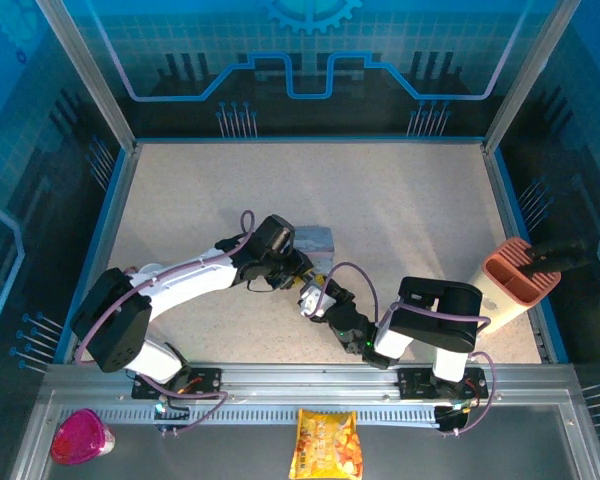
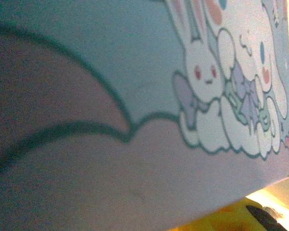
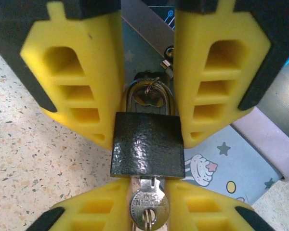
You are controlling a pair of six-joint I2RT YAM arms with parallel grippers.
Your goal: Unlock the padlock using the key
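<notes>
the right gripper [image 3: 149,195] is pinched on the key [image 3: 149,208], its yellow fingers pressing the silvery bow from both sides – the blade is sunk into the bottom of the padlock [image 3: 148,147]. the padlock's dark body sits between the two pairs of fingers, with its shackle pointing away from the right wrist camera. the left gripper [image 3: 148,130] is clamped on the padlock's upper end, one yellow finger on each side of the shackle. both shackle legs are in the body, and a small ring [image 3: 149,89] with something silvery hangs in the loop. just behind the lock lies the pale blue cartoon tin [image 3: 221,159], on the speckled table [image 3: 33,159] – from above, the grippers meet near the table's middle, beside the tin
</notes>
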